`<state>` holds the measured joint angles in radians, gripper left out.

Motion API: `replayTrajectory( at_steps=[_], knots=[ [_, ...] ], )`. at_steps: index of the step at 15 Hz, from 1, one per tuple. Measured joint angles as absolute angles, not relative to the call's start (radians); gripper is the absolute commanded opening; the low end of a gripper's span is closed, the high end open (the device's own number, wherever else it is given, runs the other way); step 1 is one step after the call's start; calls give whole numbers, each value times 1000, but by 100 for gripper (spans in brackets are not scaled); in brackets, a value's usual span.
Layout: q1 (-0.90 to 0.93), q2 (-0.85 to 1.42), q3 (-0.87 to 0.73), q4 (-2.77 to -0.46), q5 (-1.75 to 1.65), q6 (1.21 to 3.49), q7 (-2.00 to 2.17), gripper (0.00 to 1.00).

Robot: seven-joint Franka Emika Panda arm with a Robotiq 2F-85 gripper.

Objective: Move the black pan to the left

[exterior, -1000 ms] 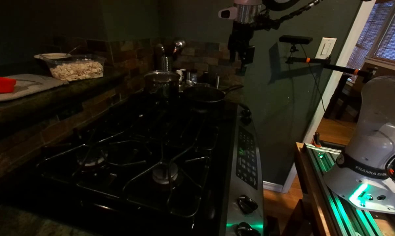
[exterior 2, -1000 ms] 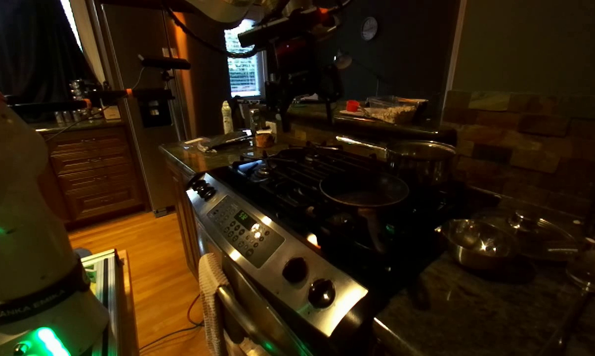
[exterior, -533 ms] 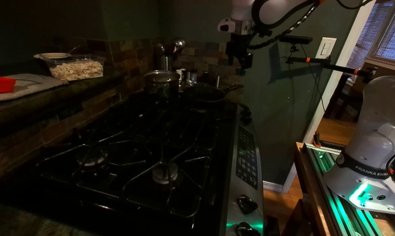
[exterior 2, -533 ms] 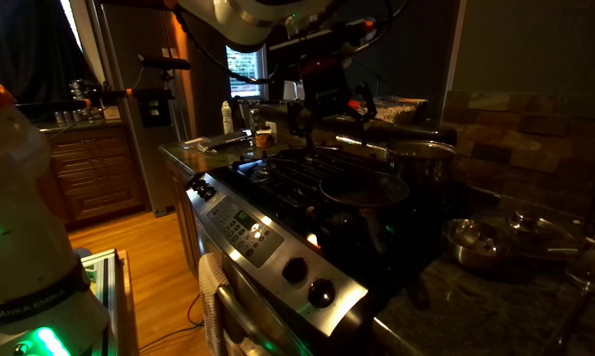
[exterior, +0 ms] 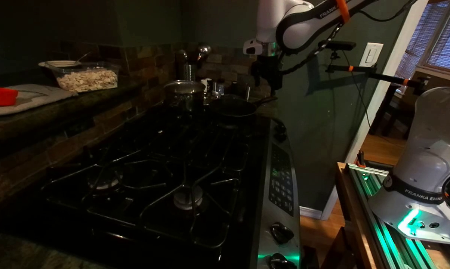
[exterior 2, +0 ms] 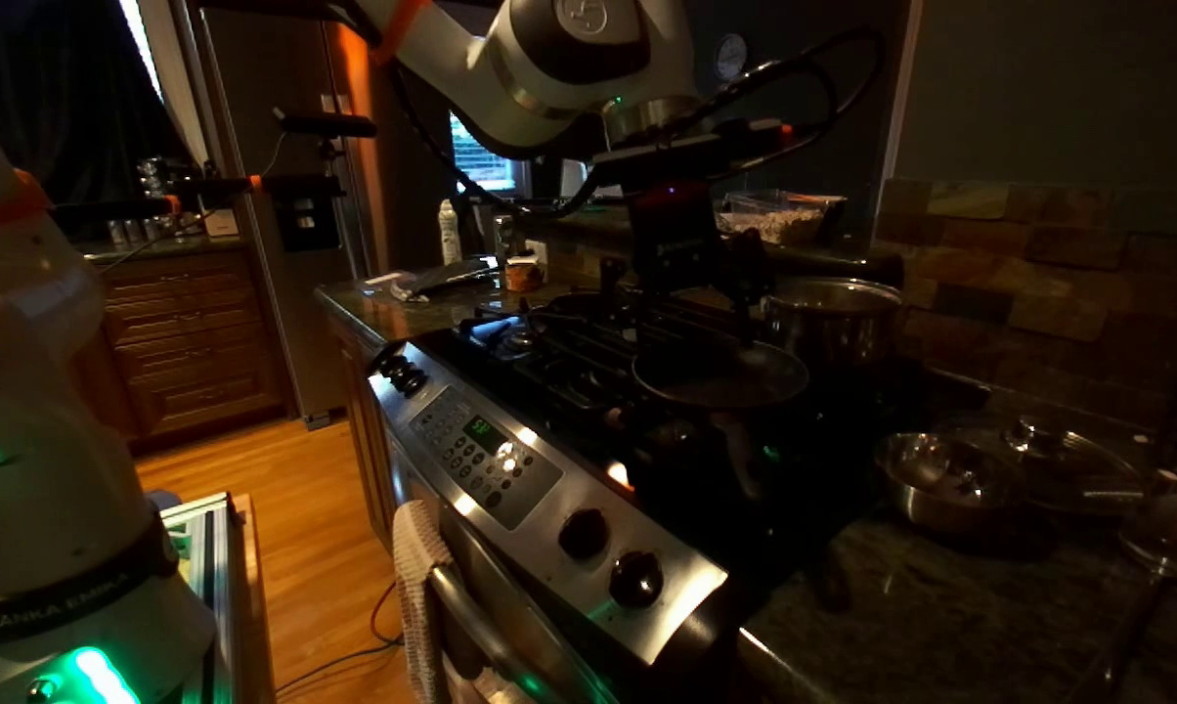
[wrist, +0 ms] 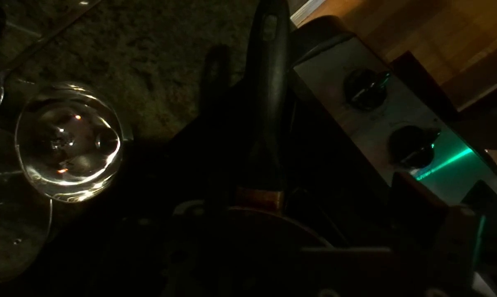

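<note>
The black pan (exterior: pixel 230 107) rests on the stove's far burner beside the steel pot; it also shows in an exterior view (exterior 2: pixel 716 379). Its long handle (wrist: pixel 269 78) points up in the wrist view, and a copper-coloured collar joins it to the rim. My gripper (exterior 2: pixel 681 311) hangs pointing down, above and behind the pan in that exterior view. Its fingers stand apart with nothing seen between them. In the wrist view one finger (wrist: pixel 417 196) shows at the right; the other is lost in the dark. I see no contact with the pan.
A steel pot (exterior 2: pixel 833 318) stands close beside the pan. A steel bowl (exterior 2: pixel 950 479) and a glass lid (exterior 2: pixel 1058 464) lie on the counter. Burner grates (exterior: pixel 187 186) cover the stove, with knobs (exterior 2: pixel 637 579) along its front. A tiled wall (exterior 2: pixel 1038 254) stands behind.
My arm has come down, and the gripper is lower and nearer the pan; in one view it has also moved right. The fingers have stayed apart. The pan has not moved.
</note>
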<state>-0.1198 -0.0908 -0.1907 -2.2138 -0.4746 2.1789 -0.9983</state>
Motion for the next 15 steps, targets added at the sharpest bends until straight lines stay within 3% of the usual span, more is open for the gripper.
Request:
replayTrajectory(
  at_steps=[9,12,15],
  knots=[
    [-158,1,-191,-2200,-491,2245,-1025,100],
    [-164,19,-191,-2199,-489,2268,-1027,88],
    [-170,32,-191,-2199,-489,2278,-1028,94]
  ],
)
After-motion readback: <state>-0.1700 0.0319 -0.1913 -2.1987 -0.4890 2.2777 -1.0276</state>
